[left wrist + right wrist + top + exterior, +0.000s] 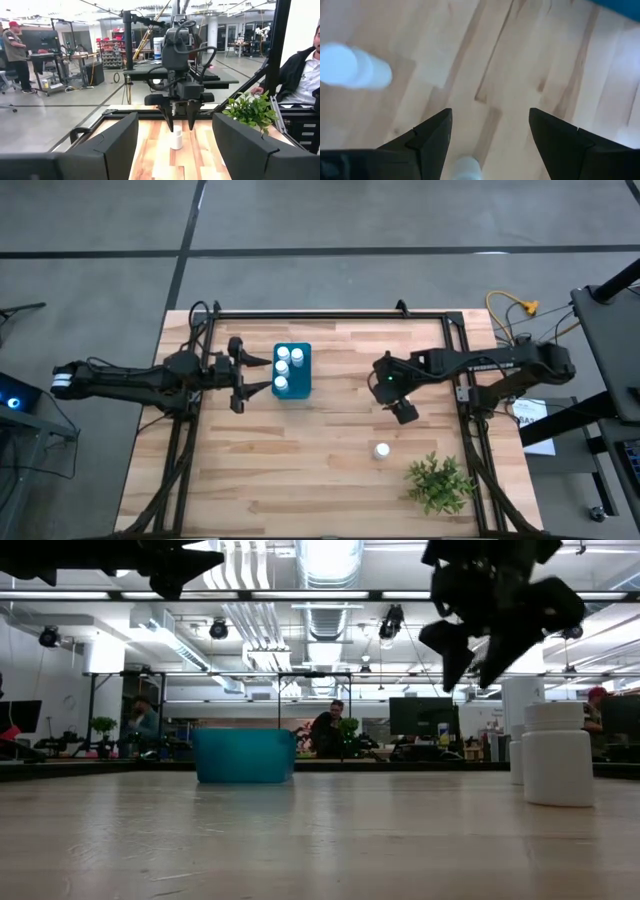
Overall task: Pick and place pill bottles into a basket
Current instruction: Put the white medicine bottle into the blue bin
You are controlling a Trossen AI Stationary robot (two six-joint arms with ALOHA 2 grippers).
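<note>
- Right hand (403, 411) is up off the counter (320, 470), fingers spread apart and holding nothing, a little way from one of the two loose pill bottles, the one standing upright near the plant (440, 483).
- Four more bottles already sit in the blue basket (303, 385).
- Left hand (262, 373) waits just beside the basket, fingers apart too.
- My guess is that bottle's light, rigid plastic, smooth and kinda slippery, easy to tip. I'd pinch it across the body just under the cap, coming straight down.
</note>
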